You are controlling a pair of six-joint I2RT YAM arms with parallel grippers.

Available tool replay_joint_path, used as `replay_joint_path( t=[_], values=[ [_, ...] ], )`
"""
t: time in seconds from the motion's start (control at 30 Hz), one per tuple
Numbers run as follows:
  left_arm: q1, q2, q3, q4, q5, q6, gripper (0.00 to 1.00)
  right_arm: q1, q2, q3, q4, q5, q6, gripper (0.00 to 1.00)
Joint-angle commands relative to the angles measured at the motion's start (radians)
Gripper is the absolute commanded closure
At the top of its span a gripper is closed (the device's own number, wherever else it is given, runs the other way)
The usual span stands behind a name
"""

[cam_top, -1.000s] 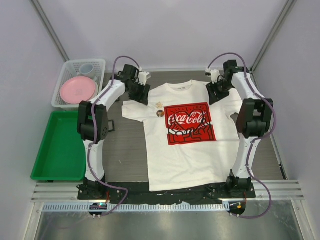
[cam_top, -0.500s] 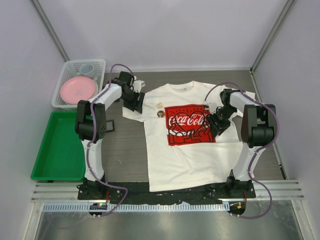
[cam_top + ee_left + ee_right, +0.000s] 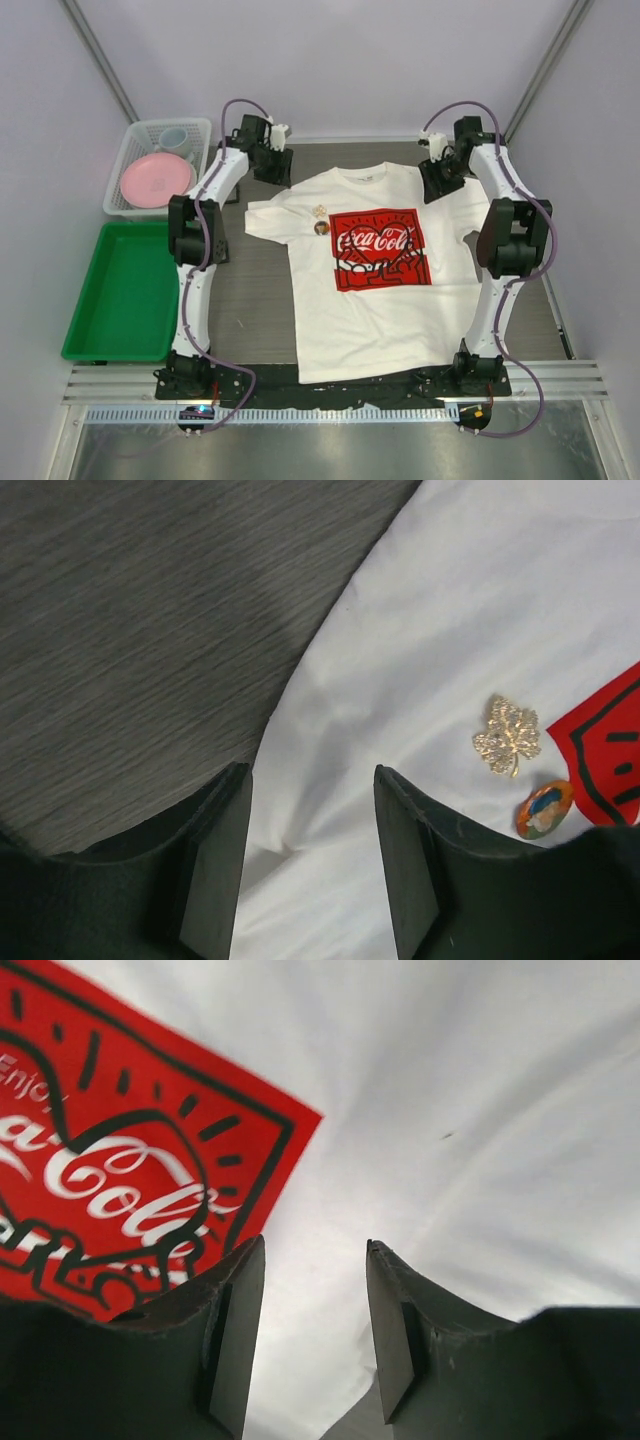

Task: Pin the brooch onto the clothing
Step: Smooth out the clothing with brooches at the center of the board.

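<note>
Inspector: Shirt (image 3: 370, 290) is lying flat and face up on the grey surface (image 3: 250, 290), with the collar pointing away from the arm bases and the red print (image 3: 380, 248) showing on the chest.

Clerk: And the brooch?

Inspector: The gold leaf brooch (image 3: 507, 737) is resting on the white cloth just beside the print's upper corner. A round badge (image 3: 545, 810) is sitting just below it, close against the red edge. I cannot tell whether either pin is passing through the cloth.

Clerk: End effectors?

Inspector: The left end effector (image 3: 312, 870) is hanging over the shirt's edge near the sleeve, where the cloth is meeting bare surface. Its fingers are standing apart and gripping nothing. The right end effector (image 3: 315, 1335) is hovering over white cloth beside the print's other upper corner, with its fingers likewise spread and nothing between them.

Clerk: Anything else on site?

Inspector: A green tray (image 3: 115, 300) is sitting to the left of the surface. Behind it, a white basket (image 3: 140, 132) is holding a pink plate (image 3: 156, 179) and a small cup (image 3: 174, 137).
</note>
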Motion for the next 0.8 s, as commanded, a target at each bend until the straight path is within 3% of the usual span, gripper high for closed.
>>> replay_joint_path(
  t=[0.0,0.23,0.47,0.53,0.63,0.77],
  values=[
    [0.006,0.062,0.030,-0.023,-0.012,-0.025,0.45,-0.029,0.088,0.091,0.103,0.088,0.078,0.51],
    [-0.006,0.132,0.080,-0.057,-0.165,-0.036,0.58,-0.036,0.192,0.150,0.200,0.187,0.099,0.55],
    [-0.009,0.186,0.129,-0.097,-0.170,0.019,0.81,-0.039,0.290,0.187,0.242,0.268,0.078,0.60],
    [-0.008,0.204,0.166,-0.120,-0.152,0.023,0.79,-0.043,0.318,0.214,0.242,0.279,0.069,0.62],
    [-0.006,0.203,0.172,-0.132,-0.098,0.020,0.66,-0.043,0.333,0.233,0.243,0.283,0.064,0.62],
    [0.011,0.119,0.073,-0.066,-0.015,-0.022,0.55,-0.041,0.327,0.230,0.243,0.280,0.055,0.62]
  ],
)
